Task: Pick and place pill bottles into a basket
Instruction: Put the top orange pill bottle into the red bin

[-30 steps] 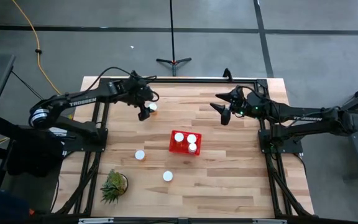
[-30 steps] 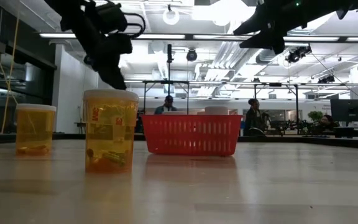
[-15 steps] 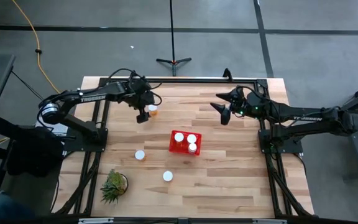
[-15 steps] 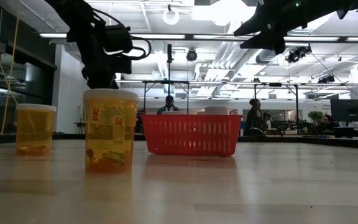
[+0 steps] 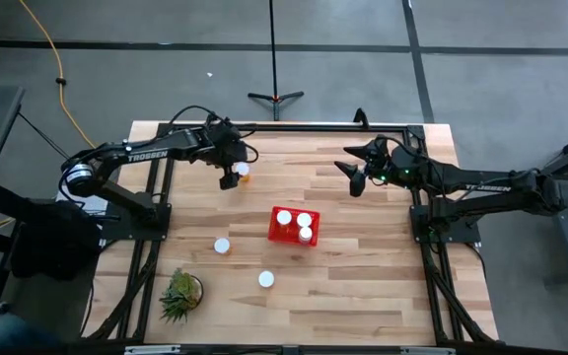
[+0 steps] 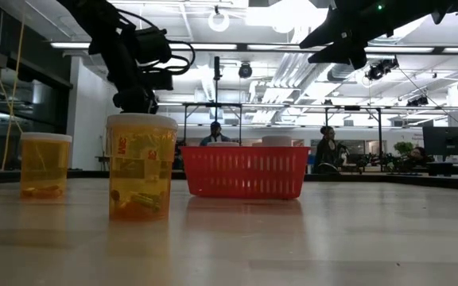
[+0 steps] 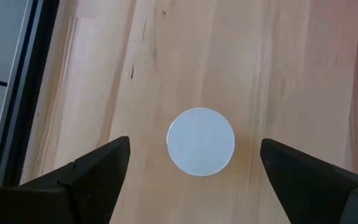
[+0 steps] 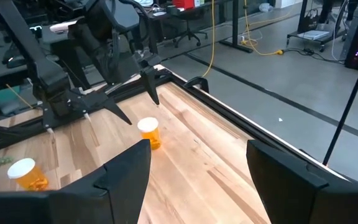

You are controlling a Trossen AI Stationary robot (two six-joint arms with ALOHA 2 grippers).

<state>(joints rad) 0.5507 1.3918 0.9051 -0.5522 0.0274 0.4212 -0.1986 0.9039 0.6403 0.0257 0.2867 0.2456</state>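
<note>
Three white-capped orange pill bottles [image 5: 295, 223] stand in the red basket [image 5: 276, 235] at mid-table. One bottle [image 5: 242, 170] stands upright at the far left. My left gripper [image 5: 230, 177] hovers over it, open and pointing down. In the left wrist view its white cap [image 7: 201, 140] lies between my spread fingers [image 7: 194, 163], apart from both. Two more bottles [image 5: 222, 246] [image 5: 266, 280] stand on the table nearer the front; they also show in the low view [image 6: 140, 167] [image 6: 44, 164]. My right gripper [image 5: 355, 178] waits open and empty at the far right.
A small green spiky plant [image 5: 180, 294] stands at the near left corner. Dark frame rails [image 5: 156, 197] run along the table's left, right and far sides. Bare wood lies right of the basket and along the near right.
My left gripper has tipped from a slant to pointing nearly straight down and has settled over the far-left bottle, its arm drawing in a little. The bottles and basket have stayed put.
</note>
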